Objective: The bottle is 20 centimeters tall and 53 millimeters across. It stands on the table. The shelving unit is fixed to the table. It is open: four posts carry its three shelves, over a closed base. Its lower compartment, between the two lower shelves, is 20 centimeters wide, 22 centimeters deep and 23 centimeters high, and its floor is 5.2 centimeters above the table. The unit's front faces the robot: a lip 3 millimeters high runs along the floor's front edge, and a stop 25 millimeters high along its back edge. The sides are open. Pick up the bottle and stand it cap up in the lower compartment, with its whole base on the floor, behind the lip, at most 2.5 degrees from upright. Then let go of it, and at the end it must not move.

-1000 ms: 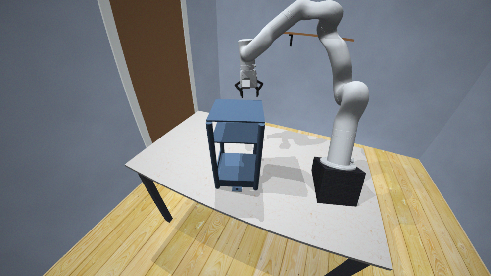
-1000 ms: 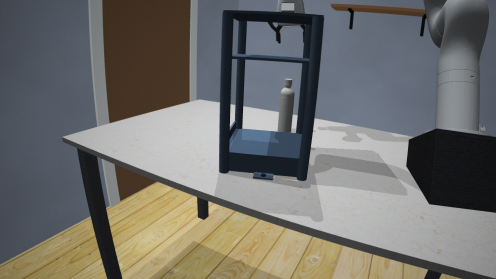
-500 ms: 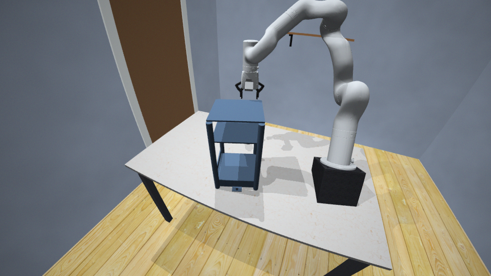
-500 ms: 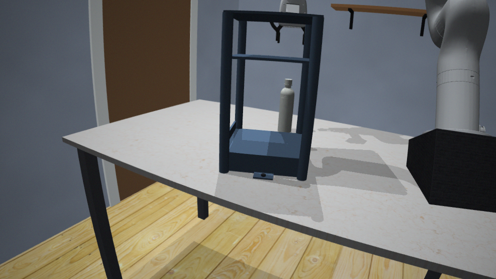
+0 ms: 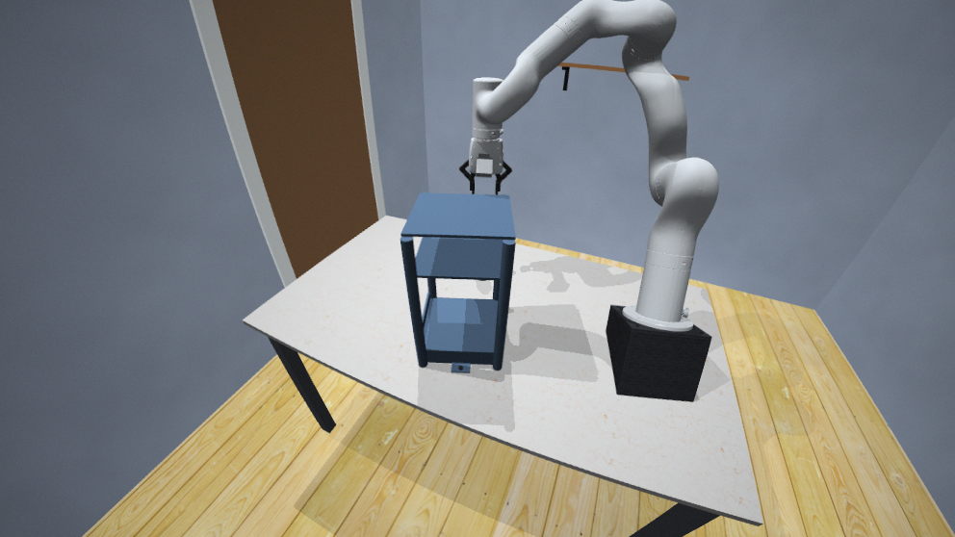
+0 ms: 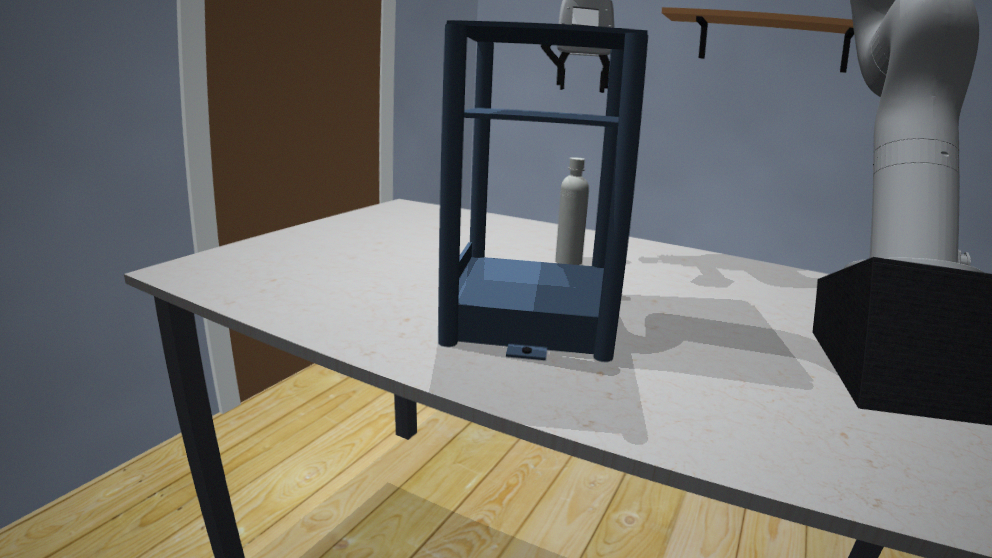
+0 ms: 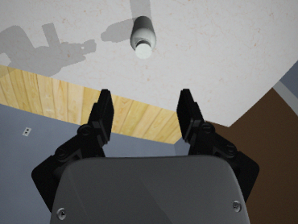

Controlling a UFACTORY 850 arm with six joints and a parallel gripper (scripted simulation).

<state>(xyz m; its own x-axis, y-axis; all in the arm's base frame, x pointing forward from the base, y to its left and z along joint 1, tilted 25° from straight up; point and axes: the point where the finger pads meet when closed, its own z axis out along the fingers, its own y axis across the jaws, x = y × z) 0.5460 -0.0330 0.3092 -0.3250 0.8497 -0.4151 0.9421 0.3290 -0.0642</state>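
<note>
The grey bottle (image 6: 572,210) stands upright on the table behind the blue shelving unit (image 6: 537,187), seen through its open frame. In the top view the shelving unit (image 5: 460,277) hides it. The wrist view looks down at a slant on the bottle's cap (image 7: 144,38) and side. My gripper (image 5: 486,181) hangs high above the table behind the unit, about level with its top shelf, fingers pointing down. It also shows in the exterior view (image 6: 581,72) and the wrist view (image 7: 145,115). It is open and empty, well above the bottle. The lower compartment's floor (image 6: 534,281) is bare.
The arm's black base block (image 5: 658,359) stands on the table to the right of the unit. A small dark tab (image 6: 525,351) lies on the table at the unit's foot. The table's far edge (image 7: 123,105) lies close beyond the bottle. A wall shelf (image 6: 756,20) hangs behind.
</note>
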